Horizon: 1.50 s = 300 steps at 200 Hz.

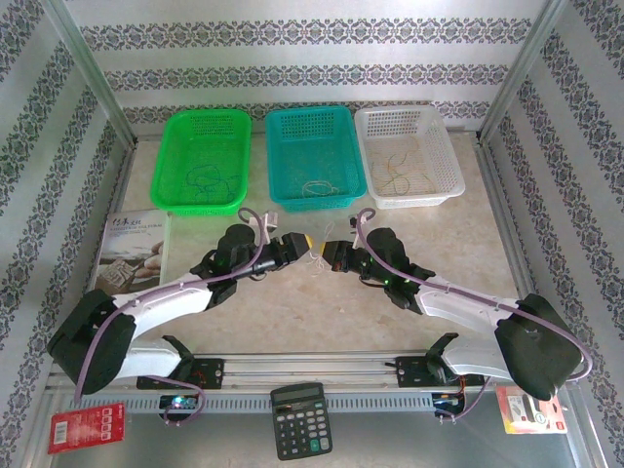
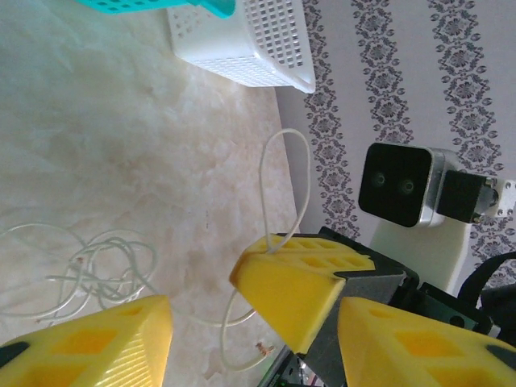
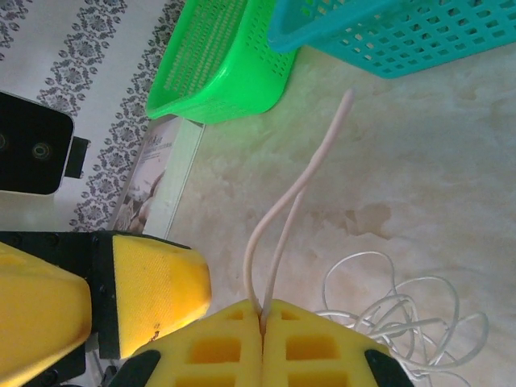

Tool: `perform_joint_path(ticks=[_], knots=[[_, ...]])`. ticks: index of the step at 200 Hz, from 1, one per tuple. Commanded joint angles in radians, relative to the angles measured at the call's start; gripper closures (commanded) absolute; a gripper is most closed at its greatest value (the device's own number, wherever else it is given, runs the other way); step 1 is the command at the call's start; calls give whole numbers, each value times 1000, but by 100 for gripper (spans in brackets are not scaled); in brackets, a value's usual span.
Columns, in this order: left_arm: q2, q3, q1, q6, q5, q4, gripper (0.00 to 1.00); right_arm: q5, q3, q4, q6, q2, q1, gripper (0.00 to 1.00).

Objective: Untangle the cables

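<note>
Pale strand pinched by the yellow-padded right gripper (image 3: 262, 322); the matching left gripper (image 1: 295, 244) is held spread just beside it.

A doubled loop of thin, pale whitish wire (image 3: 278, 218) is clamped between the pressed-together right tips, and its long axis is carried away from them toward the baskets. In the left wrist view that tip and loop are seen between the left's wide-apart yellow fingers (image 2: 97, 339), so the left arm is judged well placed to take the strand. The other cables (image 2: 89, 270), a loose curly clump of pale strands, are laid on the beige marbled tabletop (image 1: 292, 322) just beside both tips. Beyond are ranged a green perforated plastic basket (image 1: 208, 112), a teal one (image 1: 308, 109) and a white one (image 1: 400, 109), backed by grey-patterned wallpaper (image 1: 312, 73).
</note>
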Motion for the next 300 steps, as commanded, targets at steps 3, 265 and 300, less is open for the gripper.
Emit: perform_joint_path(ticks=[3,265,300], knots=[[25,27,-28,-9,-15,88,46,-19,-19,42,5,-19,-9,100],[-38,180,-59,83,-84,-37,100,-30,-71,85,-59,-45,-17,100],[-76,325,-54,140,-92,-148,100,-16,-123,134,-89,-50,-16,95]])
